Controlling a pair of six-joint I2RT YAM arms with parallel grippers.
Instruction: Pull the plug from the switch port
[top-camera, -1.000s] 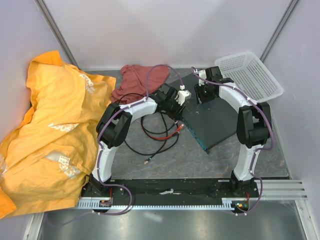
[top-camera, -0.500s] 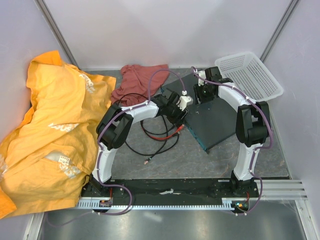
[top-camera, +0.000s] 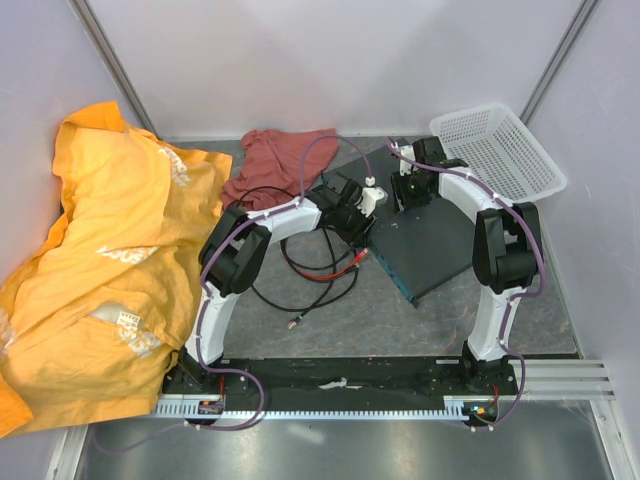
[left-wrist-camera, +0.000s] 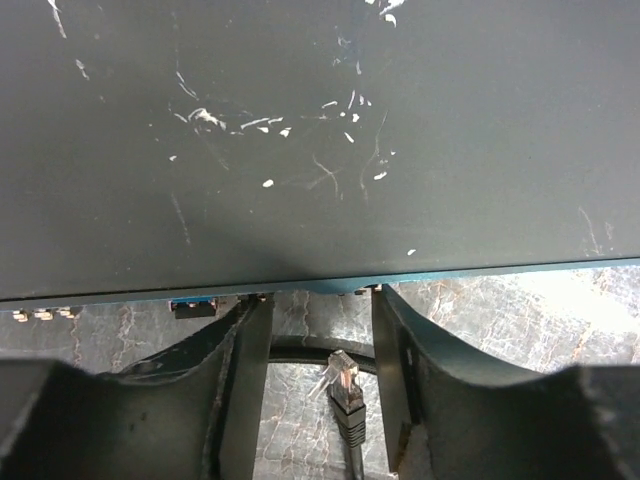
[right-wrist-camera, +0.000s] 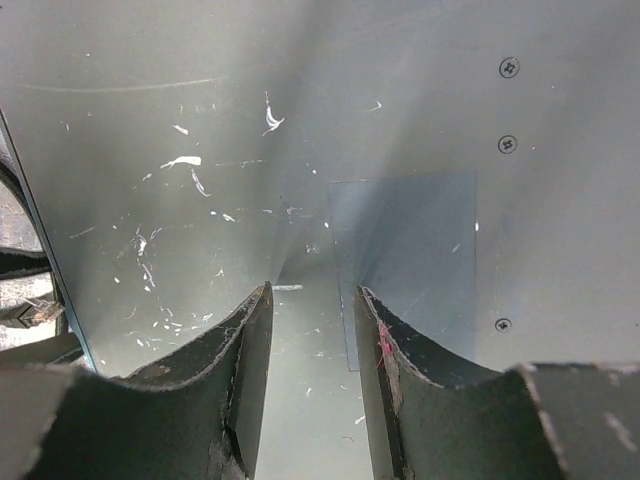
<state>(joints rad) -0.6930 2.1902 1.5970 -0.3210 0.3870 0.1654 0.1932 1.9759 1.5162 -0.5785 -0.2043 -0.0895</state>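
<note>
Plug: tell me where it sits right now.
In the left wrist view, the plug sits low and centre, between the open fingers of the left pincer. It is out of its port, just short of the switch's near edge.

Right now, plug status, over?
Left gripper open, plug loose between jaws, clear of switch. Right gripper open over switch top. Nothing in the way.

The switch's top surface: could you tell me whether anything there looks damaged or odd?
Yes. The switch top carries white scratches and flecks scattered across it, so it looks worn; no dent or crack shows.
</note>
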